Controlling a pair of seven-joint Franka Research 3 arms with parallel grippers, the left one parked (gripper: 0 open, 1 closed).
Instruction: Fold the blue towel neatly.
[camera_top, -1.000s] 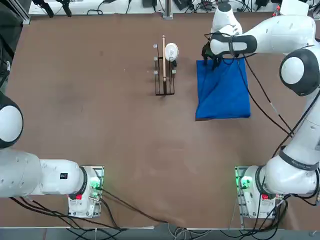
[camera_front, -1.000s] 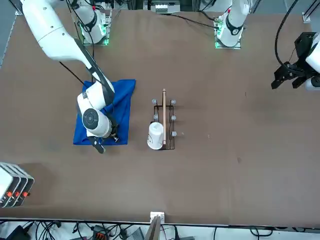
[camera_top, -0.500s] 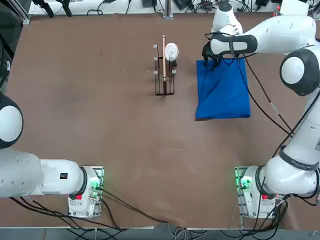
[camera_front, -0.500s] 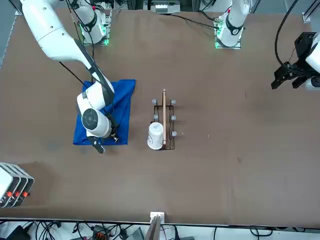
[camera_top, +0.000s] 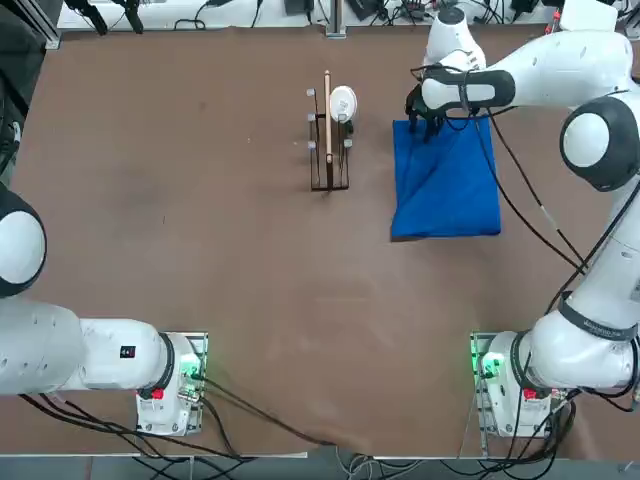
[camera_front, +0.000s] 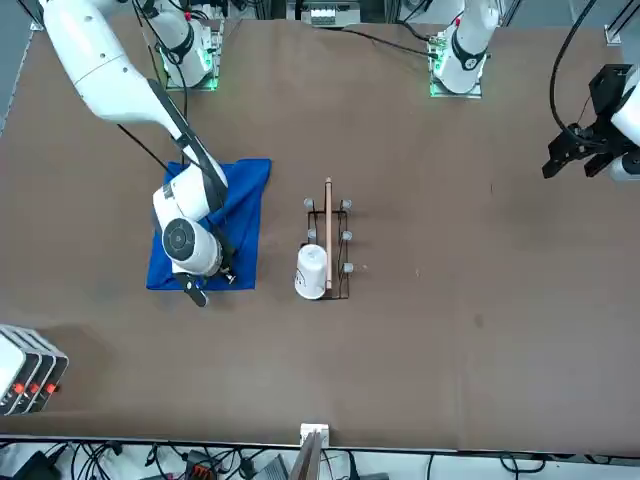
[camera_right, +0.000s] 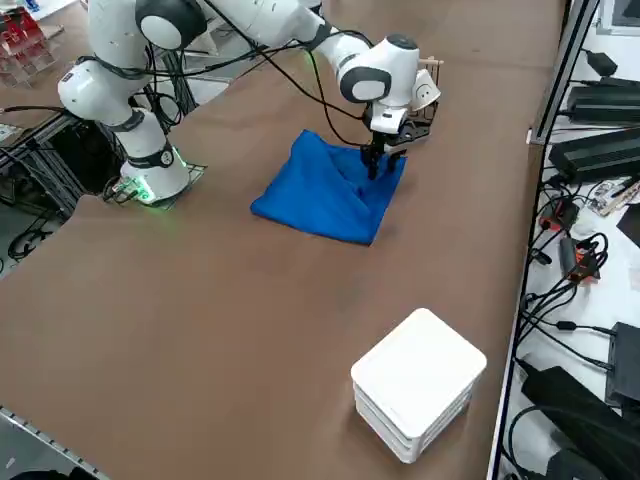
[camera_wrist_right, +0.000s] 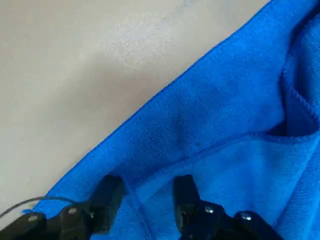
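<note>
At the far corner of the blue towel (camera_top: 447, 185), I see my right gripper (camera_wrist_right: 145, 202) open over a soft, floppy edge, good for pinching.

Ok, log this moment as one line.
right gripper: open, fingers resting on far corner of blue towel | towel: partly folded, flat on table | wire rack: untouched beside it

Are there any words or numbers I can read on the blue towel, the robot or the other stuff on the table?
None can be read.
The blue towel is plain blue, with no writing showing.
The white box shows no label.
The white cup on the wire rack shows no readable words.
The right gripper, fingers open over the towel's edge, bears no marking.
</note>
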